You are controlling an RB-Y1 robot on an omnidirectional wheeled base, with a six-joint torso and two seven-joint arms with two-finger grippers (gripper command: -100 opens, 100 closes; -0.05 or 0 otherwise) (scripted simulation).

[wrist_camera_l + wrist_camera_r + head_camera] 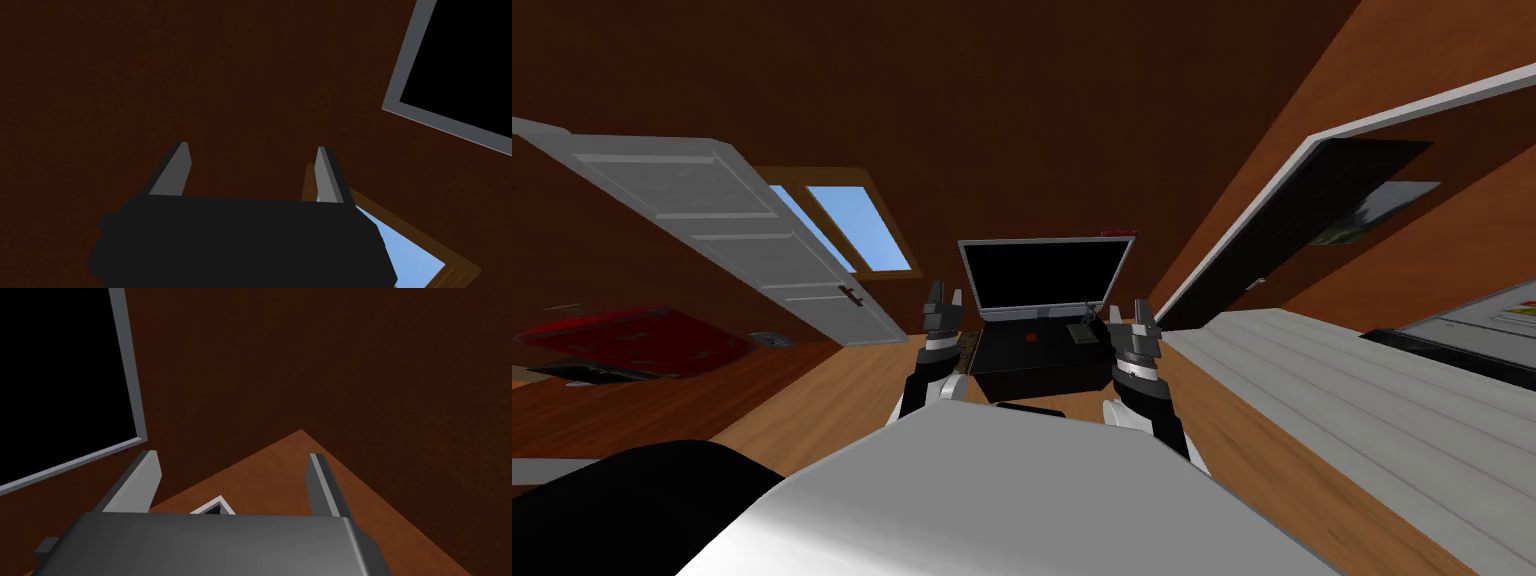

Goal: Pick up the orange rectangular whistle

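A small red-orange thing (pixel 1032 338), which may be the whistle, lies on the top of a low black stand (pixel 1012 365) straight ahead, in front of a grey-framed black screen (pixel 1042 275). A dark greenish object (pixel 1084 332) sits to its right. My left gripper (pixel 944 298) is raised at the stand's left edge and my right gripper (pixel 1134 318) at its right edge, both short of the red-orange thing. In the wrist views the left gripper (pixel 255 150) and the right gripper (pixel 232 460) are open and hold nothing. The screen's frame (pixel 127 388) stands beside the right fingers.
A white door (pixel 732 230) hangs open at the left, with a window (pixel 857 225) beyond it. A red cover (pixel 632 340) lies far left. A white plank floor (pixel 1362 400) runs along the right. A black rounded shape (pixel 622 500) sits at the lower left.
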